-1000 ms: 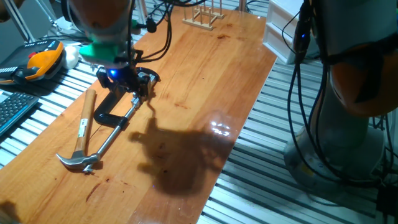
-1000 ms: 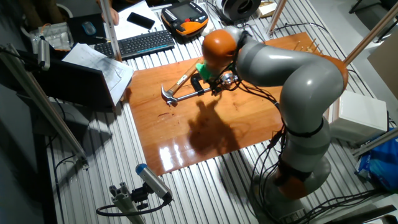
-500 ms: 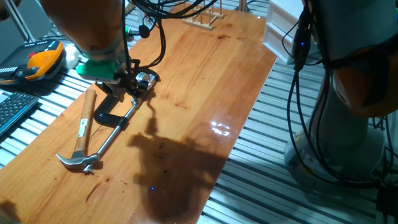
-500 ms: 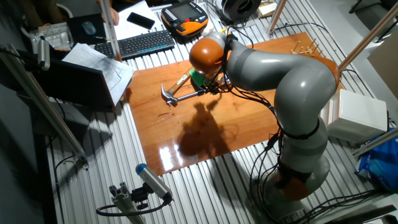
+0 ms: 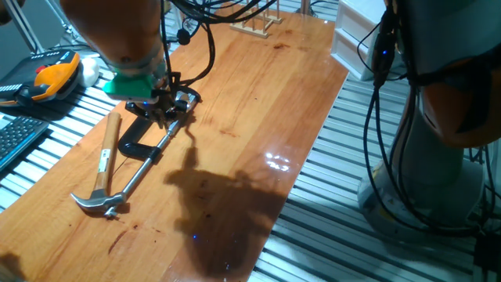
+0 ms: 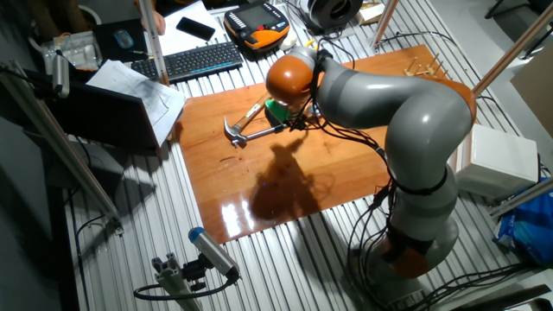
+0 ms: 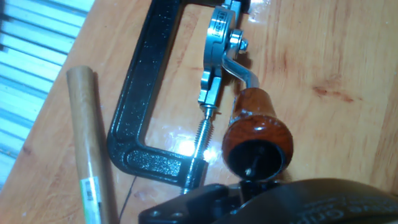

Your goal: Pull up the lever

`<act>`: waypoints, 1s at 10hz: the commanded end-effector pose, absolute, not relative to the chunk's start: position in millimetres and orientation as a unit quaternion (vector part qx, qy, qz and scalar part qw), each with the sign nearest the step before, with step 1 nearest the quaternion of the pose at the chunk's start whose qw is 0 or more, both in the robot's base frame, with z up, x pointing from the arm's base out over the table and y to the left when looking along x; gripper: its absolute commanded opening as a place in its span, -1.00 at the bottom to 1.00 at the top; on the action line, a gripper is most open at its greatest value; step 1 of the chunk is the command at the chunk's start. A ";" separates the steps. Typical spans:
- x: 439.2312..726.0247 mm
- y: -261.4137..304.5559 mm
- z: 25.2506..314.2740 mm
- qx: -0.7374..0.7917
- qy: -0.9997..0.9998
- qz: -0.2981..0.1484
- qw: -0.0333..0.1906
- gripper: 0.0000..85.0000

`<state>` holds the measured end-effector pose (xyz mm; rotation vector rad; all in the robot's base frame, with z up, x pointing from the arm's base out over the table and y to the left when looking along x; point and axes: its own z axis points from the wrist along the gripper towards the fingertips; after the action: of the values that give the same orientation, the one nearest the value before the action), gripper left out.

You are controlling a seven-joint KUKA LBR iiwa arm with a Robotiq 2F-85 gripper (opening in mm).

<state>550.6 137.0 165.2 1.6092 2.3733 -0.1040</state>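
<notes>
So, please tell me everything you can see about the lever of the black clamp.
The lever is a short bent silver metal arm ending in a glossy reddish-brown knob. It is hinged to the silver fitting on the black C-shaped clamp, beside the threaded screw. It stands up high over the wooden table, knob toward the gripper.

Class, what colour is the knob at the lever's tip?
Glossy reddish-brown knob on the silver lever; the hand view shows it best.

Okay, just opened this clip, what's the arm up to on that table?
The pincer is down over the black C-shaped clamp on the wooden table, right at its lever with the reddish-brown knob. Whether the pincer is gripping the lever cannot be told. A wooden-handled hammer lies untouched beside the clamp.
</notes>
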 end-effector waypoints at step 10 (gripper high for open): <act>550.5 137.1 166.8 0.573 0.803 -0.044 0.157 0.60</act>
<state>550.5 136.4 167.0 1.6437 2.3059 -0.1200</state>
